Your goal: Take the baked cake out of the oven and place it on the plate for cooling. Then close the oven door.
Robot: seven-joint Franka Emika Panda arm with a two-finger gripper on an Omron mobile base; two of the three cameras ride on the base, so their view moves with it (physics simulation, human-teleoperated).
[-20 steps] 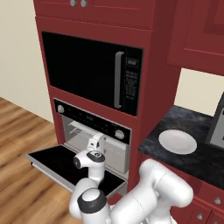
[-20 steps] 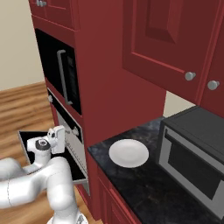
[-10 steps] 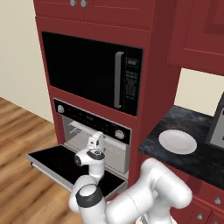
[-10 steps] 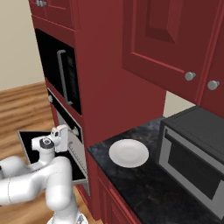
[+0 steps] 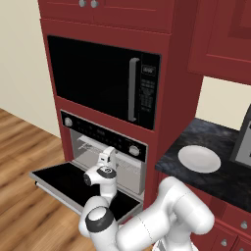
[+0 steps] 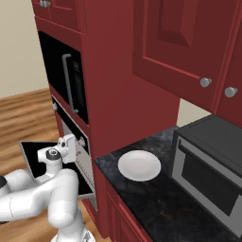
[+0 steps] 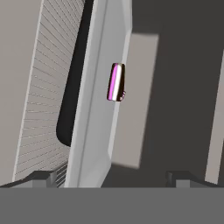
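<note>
No legible text or labels

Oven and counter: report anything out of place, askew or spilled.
Nothing stands out. The oven door hangs open and level, as the job needs, with the open gripper at the oven mouth. The hand view shows the cake inside. The plate lies flat and bare on the dark counter; nothing is spilled.

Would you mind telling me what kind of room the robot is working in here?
A home kitchen, by the look of it: a built-in silver-grey oven with its door folded down, a black microwave above it, red wooden cabinets, and a round white plate on a dark stone counter.
</note>
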